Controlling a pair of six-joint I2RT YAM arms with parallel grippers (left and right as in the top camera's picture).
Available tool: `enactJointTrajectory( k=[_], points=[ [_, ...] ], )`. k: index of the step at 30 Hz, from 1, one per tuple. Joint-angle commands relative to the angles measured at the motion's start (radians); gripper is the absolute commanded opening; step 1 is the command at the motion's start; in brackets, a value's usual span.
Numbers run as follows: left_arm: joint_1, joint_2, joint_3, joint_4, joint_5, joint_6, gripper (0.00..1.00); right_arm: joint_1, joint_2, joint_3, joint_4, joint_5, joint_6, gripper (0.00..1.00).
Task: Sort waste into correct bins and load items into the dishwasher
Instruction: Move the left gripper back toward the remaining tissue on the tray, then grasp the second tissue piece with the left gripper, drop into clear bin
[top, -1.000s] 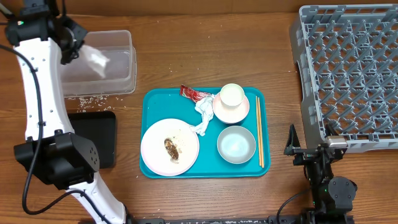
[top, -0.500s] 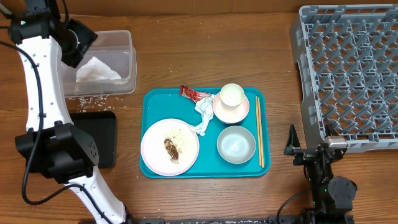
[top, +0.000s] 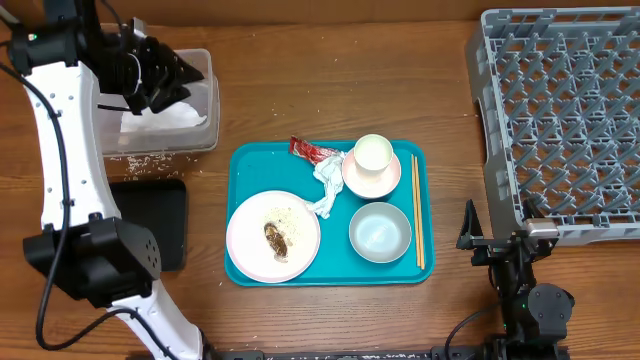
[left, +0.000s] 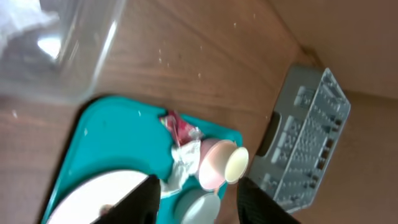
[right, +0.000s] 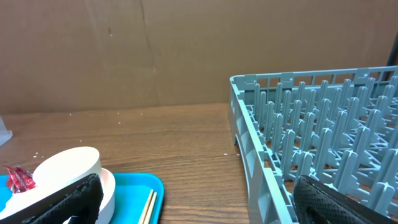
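Brown wooden worktop (top: 330, 90) fills the overhead view, backed by plain cardboard in the right wrist view. At 10 o'clock stands a clear rectangular plastic tub (top: 210, 110) with one crumpled white paper napkin (top: 175, 118) lying inside. Loose white rice grains (top: 150, 157) are scattered just beside its near wall, and a shallow black rectangular tray (top: 160, 225) sits at 8 o'clock. The left gripper (left: 202, 199) hovers above the tub, its fingers apart and nothing between them. At centre lies a teal serving tray (top: 250, 160) carrying a round white plate (top: 245, 235) with a small brown food scrap (top: 275, 240) on it, a white cup (top: 374, 153) resting in a small pale bowl (top: 395, 180), a second small bowl (top: 380, 232), and a pair of thin light-wood chopsticks (top: 418, 210) along its 3 o'clock edge. A second crumpled white napkin (top: 325, 180) lies on the tray, touching a small shiny red wrapper (top: 308, 150) at its 12 o'clock side. A large grey plastic dish rack (top: 560, 110) with a lattice of pegs fills 2 o'clock. The right gripper (right: 198, 199) hovers at 5 o'clock, spread wide and empty. The tray napkin looks light and soft, likely to crush under any pinch, so a raised fold near its middle seems the best hold. The wrapper looks thin and slippery, and might lift along with the napkin.
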Motion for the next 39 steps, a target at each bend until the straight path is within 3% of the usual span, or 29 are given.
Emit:
enactJointTrajectory(
  k=[1,3,6,8,9,12,18,21,25,27,29,32,34,39],
  points=[
    [-0.01,-0.051,0.02,-0.083,-0.052,0.064,0.22,0.002,-0.007,-0.01,0.008,0.006,-0.004,1.0],
    [-0.015,-0.053,0.02,-0.131,-0.051,0.102,0.13,0.002,-0.007,-0.01,0.008,0.006,-0.004,1.0],
    [-0.027,-0.052,0.02,-0.202,-0.129,0.147,0.08,0.002,-0.007,-0.01,0.008,0.006,-0.004,1.0],
    [-0.027,-0.052,0.02,-0.217,-0.294,0.096,0.04,0.002,-0.007,-0.01,0.008,0.006,-0.004,1.0],
    [-0.027,-0.049,0.018,-0.23,-0.489,-0.007,0.04,0.002,-0.007,-0.01,0.008,0.006,-0.004,1.0],
    [-0.026,-0.048,0.003,-0.216,-0.67,-0.104,0.04,0.002,-0.007,-0.01,0.008,0.006,-0.004,1.0],
    [-0.026,-0.048,-0.06,-0.095,-0.702,-0.102,0.04,0.002,-0.007,-0.01,0.008,0.006,-0.004,1.0],
    [-0.031,-0.048,-0.072,-0.098,-0.575,-0.057,0.07,0.002,-0.007,-0.01,0.008,0.006,-0.004,1.0],
    [-0.068,-0.048,-0.072,-0.156,-0.211,0.145,0.27,0.002,-0.007,-0.01,0.008,0.006,-0.004,1.0],
    [-0.103,-0.048,-0.072,-0.18,-0.115,0.219,0.36,0.002,-0.007,-0.01,0.008,0.006,-0.004,1.0],
    [-0.15,-0.048,-0.072,-0.201,-0.113,0.248,0.42,0.002,-0.007,-0.01,0.008,0.006,-0.004,1.0],
    [-0.256,-0.048,-0.073,-0.216,-0.22,0.249,0.84,0.002,-0.007,-0.01,0.008,0.006,-0.004,1.0],
    [-0.352,-0.048,-0.078,-0.215,-0.337,0.213,0.97,0.002,-0.007,-0.01,0.008,0.006,-0.004,1.0],
    [-0.541,-0.048,-0.163,-0.156,-0.493,0.108,0.82,0.002,-0.007,-0.01,0.008,0.006,-0.004,1.0]
  ],
)
